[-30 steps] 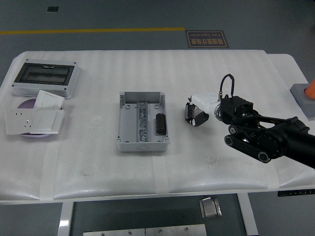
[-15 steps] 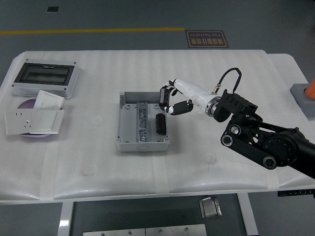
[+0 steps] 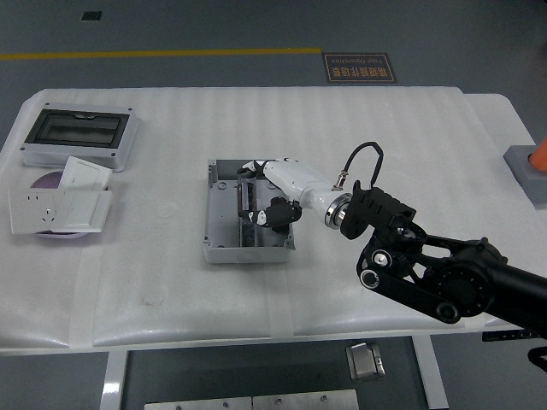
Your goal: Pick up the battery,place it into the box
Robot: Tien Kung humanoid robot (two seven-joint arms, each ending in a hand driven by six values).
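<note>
Reaching into the grey box [image 3: 224, 243], my right hand [image 3: 275, 190] covers the battery [image 3: 280, 224], only its dark end visible inside at the right wall; fingers [image 3: 275, 213] curled, grasp undeterminable; metal rail down the middle; table [image 3: 171, 299] white.

Table [image 3: 402, 145] top looks like white padded foam sheet, matt, w/ ribbed lines across it. Box [image 3: 224, 243] mid-desk: grey plastic, matt walls, w/ a shinier metal-looking strip down its inside. Right hand [image 3: 272, 192] has a glossy white plastic shell, black joints, bright metal ring at the wrist; arm [image 3: 453, 278] behind it is matt black, w/ a thin black rubbery cable looped above. Far-left corner: grey plastic enclosure [image 3: 77, 137] w/ dark, semi-glossy clear lid. Left edge: smooth white plastic socket plates [image 3: 58, 209]. Floor [image 3: 214, 26] beyond the desk is grey, smooth, slight sheen.
</note>
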